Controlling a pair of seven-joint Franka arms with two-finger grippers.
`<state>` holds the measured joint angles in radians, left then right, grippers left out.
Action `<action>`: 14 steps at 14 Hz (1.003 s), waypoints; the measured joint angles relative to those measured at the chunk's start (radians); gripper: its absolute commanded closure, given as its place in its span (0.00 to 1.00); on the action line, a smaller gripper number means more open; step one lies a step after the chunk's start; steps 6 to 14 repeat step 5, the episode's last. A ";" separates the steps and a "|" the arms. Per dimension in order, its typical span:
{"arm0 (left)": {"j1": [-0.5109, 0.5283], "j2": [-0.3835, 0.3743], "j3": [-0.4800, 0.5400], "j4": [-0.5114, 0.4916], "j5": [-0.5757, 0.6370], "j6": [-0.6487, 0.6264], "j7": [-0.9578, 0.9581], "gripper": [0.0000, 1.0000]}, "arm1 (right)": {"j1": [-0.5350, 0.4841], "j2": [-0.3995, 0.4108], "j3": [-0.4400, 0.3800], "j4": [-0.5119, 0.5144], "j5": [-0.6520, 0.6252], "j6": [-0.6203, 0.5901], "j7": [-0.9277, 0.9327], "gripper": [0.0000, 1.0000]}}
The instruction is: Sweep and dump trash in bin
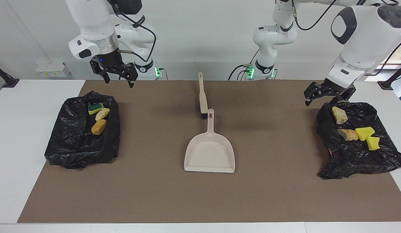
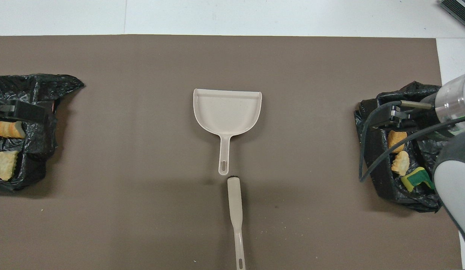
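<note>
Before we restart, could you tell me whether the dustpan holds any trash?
No, the dustpan is bare inside.

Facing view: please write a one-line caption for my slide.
Dustpan and brush lie mid-mat; trash sits on two black bags; both end effectors hover empty.
</note>
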<state>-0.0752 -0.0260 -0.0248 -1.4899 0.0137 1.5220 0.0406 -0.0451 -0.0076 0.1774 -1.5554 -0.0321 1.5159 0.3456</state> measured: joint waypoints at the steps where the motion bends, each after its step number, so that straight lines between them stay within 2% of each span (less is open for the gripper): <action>1: 0.000 -0.008 0.002 -0.006 0.000 -0.004 0.001 0.00 | 0.000 0.000 0.000 0.000 0.000 0.000 0.000 0.00; 14: 0.001 -0.011 0.010 -0.019 0.000 -0.013 0.003 0.00 | 0.000 0.000 0.000 0.000 0.000 0.000 0.000 0.00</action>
